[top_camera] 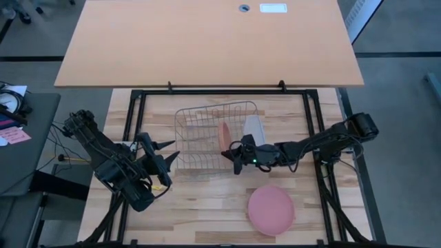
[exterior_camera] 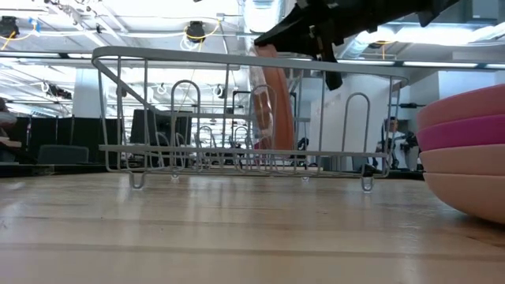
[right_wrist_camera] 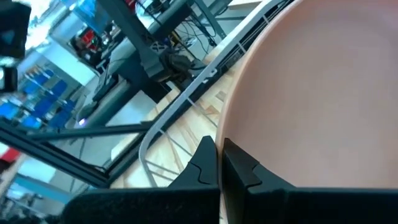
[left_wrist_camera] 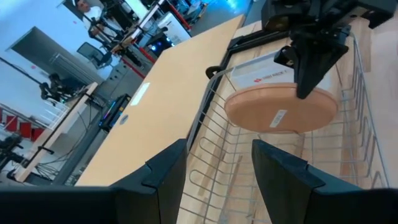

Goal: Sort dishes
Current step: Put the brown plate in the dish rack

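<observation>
Plate [top_camera: 224,133], salmon-orange, round and flat, stands on edge in the rack [top_camera: 200,124] near its middle, seen edge-on from above. Right gripper [top_camera: 229,156] is clamped on its rim; in the right wrist view the two dark fingers [right_wrist_camera: 208,165] sit closed against the plate's edge, and its smooth pale face [right_wrist_camera: 323,93] fills most of that picture. Low view: plate [exterior_camera: 271,102] upright between the wire loops, leaning slightly, with the gripper [exterior_camera: 316,31] on its top edge from above. Left wrist view: the plate's back [left_wrist_camera: 281,109] has a small white sticker, and the right gripper [left_wrist_camera: 311,56] overlaps its rim.

Rack is wire, sits at the middle of the bench's far edge. A translucent tub [top_camera: 253,128] is just beside the plate at the rack's right end.

Plate stack [top_camera: 271,210] lies flat near the bench's front edge, right of centre, pink on top. Low view shows its layers [exterior_camera: 465,150]: pale pink, magenta, then salmon tones below.

Left gripper [top_camera: 167,153] hangs over the bench's left part, just left of the rack, fingers [left_wrist_camera: 168,171] partly open, holding nothing.
</observation>
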